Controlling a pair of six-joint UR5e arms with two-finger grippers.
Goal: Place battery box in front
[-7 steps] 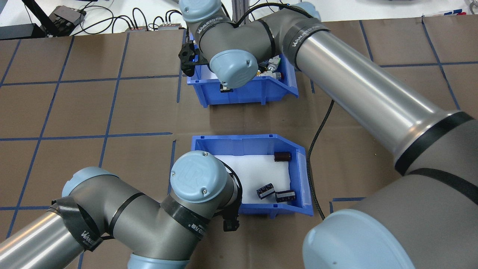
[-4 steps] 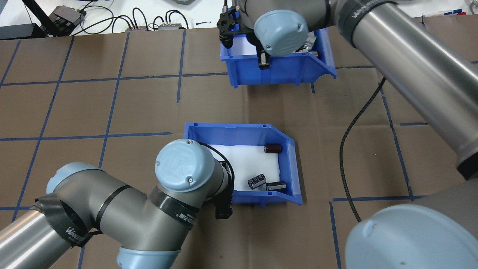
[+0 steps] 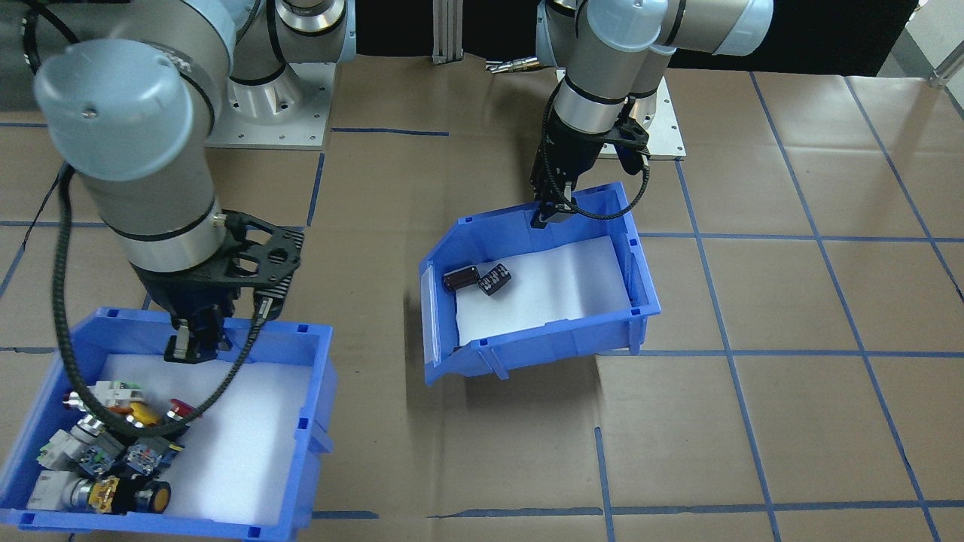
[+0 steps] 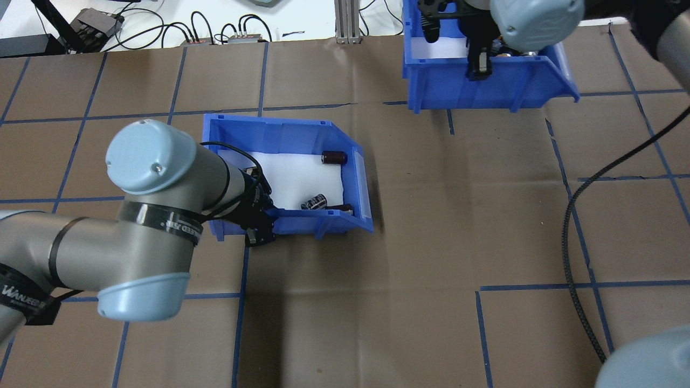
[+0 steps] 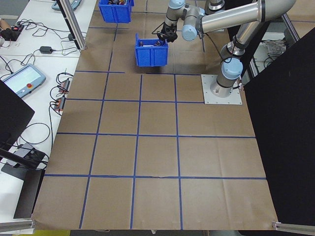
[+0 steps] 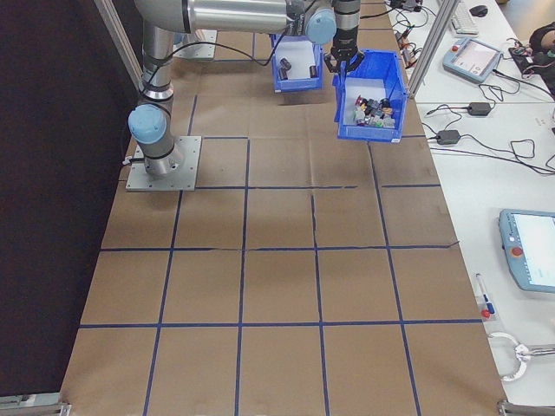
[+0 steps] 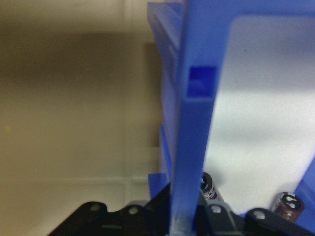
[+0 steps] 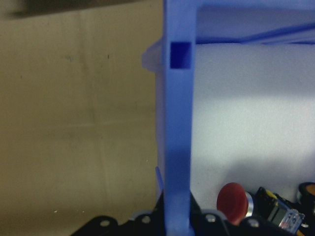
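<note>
The left gripper (image 4: 259,229) is held pointing down, its fingers clamped on the near wall of the battery box (image 4: 345,178) — the wrist bent above it. The right gripper (image 3: 197,342) is likewise clamped on the wall of the switch bin (image 3: 316,391), forearm close to level.

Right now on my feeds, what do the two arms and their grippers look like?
Both arms have silver tubes, grey joints and pale blue caps. The left arm wears black straps with white lettering. A braided black cable runs along the right arm. The left gripper and right gripper are black.
</note>
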